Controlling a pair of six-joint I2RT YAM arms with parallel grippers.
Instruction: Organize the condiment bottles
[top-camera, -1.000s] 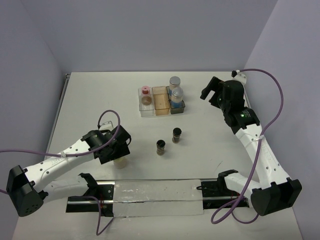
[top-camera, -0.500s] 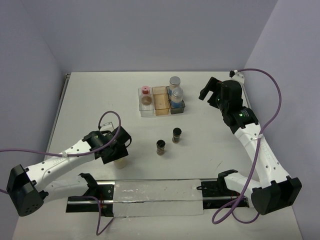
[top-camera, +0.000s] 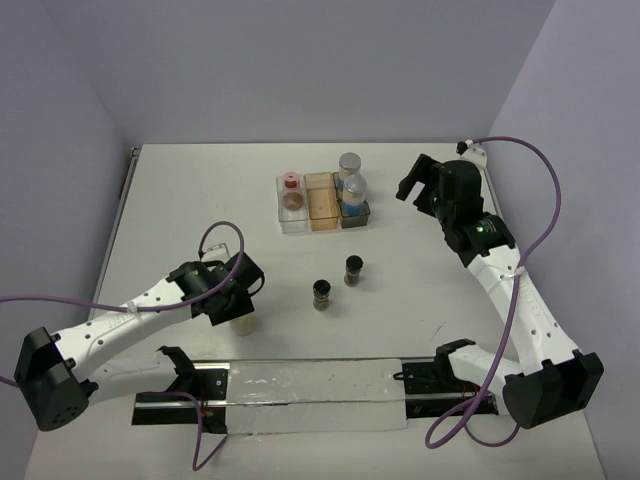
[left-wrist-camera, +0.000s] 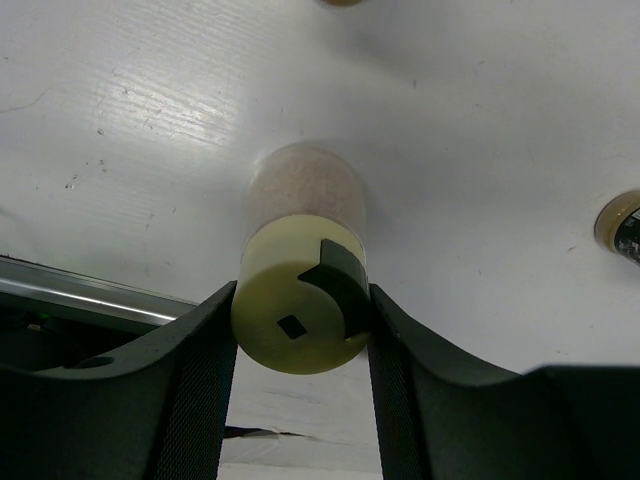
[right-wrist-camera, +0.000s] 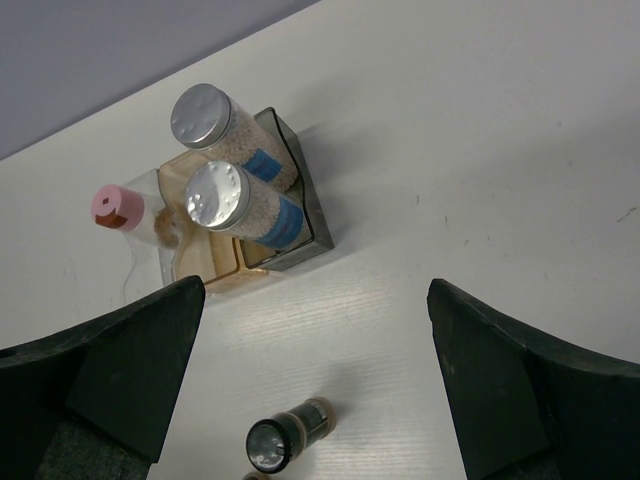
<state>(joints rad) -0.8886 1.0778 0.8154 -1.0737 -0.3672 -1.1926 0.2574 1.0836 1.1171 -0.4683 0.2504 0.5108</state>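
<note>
Left jaws clamp cream-capped bottle (left-wrist-camera: 303, 265) (upright, cap up).

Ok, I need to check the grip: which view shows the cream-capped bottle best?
The left wrist view: the cream-capped bottle fills the centre, its cap clamped between the jaws. The top external view shows only its pale side beneath the left arm; the right wrist view misses it.
</note>
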